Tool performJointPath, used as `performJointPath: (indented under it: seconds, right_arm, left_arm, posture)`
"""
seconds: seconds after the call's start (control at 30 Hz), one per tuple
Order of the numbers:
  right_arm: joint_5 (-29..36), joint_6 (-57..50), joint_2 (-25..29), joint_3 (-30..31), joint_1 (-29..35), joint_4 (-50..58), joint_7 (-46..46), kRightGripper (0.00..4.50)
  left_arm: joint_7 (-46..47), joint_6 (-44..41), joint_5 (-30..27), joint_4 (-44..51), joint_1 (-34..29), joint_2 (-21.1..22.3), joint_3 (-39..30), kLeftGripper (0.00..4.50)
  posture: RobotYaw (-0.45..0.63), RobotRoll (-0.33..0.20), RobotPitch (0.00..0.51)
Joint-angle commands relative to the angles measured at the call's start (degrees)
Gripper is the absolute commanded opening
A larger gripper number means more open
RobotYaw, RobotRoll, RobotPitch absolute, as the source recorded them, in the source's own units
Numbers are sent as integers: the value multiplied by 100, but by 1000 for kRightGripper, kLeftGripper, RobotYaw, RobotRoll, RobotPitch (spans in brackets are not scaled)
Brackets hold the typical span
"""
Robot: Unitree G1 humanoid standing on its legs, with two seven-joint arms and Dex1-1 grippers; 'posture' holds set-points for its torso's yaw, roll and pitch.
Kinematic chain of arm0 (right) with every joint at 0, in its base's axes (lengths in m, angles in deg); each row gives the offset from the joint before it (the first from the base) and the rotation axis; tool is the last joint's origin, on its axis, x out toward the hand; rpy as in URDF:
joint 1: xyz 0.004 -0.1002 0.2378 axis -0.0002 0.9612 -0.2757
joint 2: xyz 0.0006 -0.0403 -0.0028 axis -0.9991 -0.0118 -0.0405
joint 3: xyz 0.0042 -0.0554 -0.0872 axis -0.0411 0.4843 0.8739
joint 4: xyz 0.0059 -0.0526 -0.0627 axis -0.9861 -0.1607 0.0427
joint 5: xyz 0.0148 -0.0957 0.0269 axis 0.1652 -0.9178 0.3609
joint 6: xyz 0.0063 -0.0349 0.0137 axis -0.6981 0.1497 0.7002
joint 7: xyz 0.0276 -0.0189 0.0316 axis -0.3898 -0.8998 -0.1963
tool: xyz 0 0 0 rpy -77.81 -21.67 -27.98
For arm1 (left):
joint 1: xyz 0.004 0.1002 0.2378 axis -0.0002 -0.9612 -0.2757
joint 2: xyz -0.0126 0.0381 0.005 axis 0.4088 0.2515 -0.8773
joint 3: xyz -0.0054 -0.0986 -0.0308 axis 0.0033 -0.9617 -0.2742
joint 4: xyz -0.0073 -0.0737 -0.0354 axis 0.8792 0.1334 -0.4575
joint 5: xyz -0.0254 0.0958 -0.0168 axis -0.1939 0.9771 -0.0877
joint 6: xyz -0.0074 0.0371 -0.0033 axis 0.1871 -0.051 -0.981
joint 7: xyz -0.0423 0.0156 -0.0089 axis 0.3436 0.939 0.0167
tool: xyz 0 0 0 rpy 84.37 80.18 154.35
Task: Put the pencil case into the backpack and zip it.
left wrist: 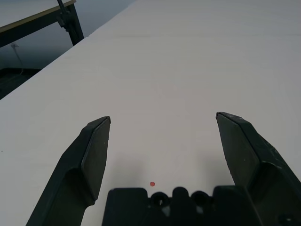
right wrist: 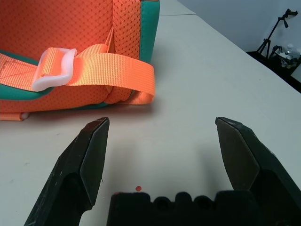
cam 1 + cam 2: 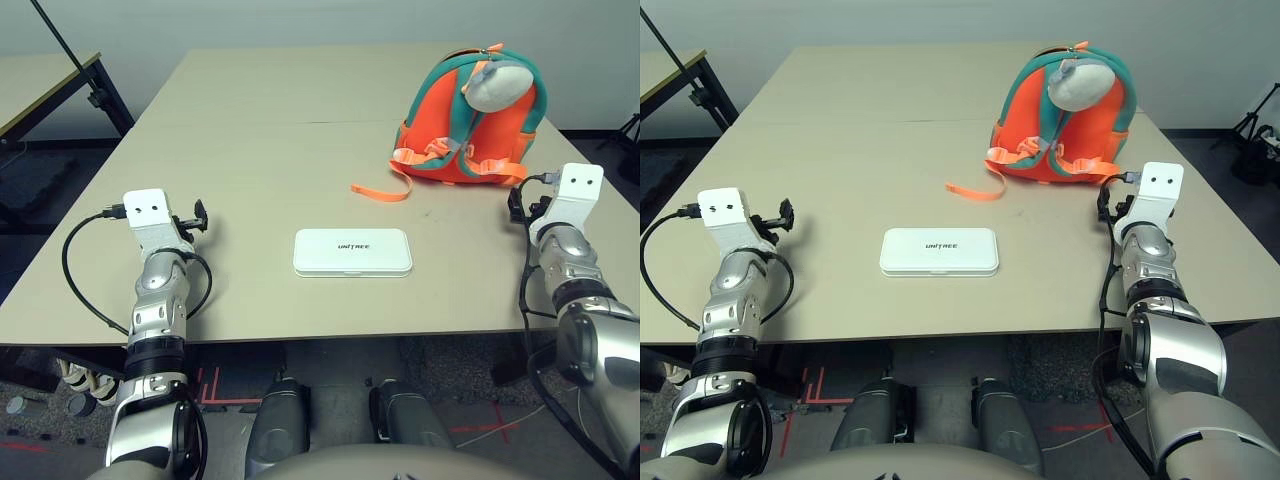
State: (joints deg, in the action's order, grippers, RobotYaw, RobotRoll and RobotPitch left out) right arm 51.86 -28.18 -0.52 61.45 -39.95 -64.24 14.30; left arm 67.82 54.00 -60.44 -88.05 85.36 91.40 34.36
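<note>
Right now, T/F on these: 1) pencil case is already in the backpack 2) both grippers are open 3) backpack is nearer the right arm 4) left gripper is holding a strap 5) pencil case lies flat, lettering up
1) The pencil case is already in the backpack. False: it lies on the table, apart from the bag.
2) Both grippers are open. True: the left gripper and right gripper both have their fingers spread.
3) The backpack is nearer the right arm. True: it sits on the far right of the table, just ahead of the right gripper.
4) The left gripper is holding a strap. False: it is empty over bare table; the loose strap trails from the backpack.
5) The pencil case lies flat, lettering up. True.
</note>
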Motion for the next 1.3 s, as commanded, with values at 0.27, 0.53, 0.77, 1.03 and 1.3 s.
performJointPath:
  seconds: [0.27,0.53,0.77,1.03,1.3]
  right_arm:
    - [130,44,88,-3,45,253,-584,4459]
    - [281,-383,340,353,827,1718,-2397,4111]
    - [347,-1459,629,803,1738,3878,-3340,1649]
    - [108,-2186,873,1571,2292,5515,-3955,24]
    - [-342,-2067,855,2311,2120,5697,-4183,24]
  left_arm:
    - [-284,-124,-190,-193,116,186,-53,4500]
    - [-1707,-1622,-1475,161,392,546,-256,4500]
    - [-2640,-4249,-2815,875,644,975,-226,4500]
    - [-3285,-6637,-3576,990,1029,1653,169,4500]
    - [-4045,-7874,-3803,545,1589,2103,733,4500]
  posture:
    - [-11,0,35]
    - [-53,0,38]
    - [-82,0,31]
    - [-115,0,22]
    - [-125,0,27]
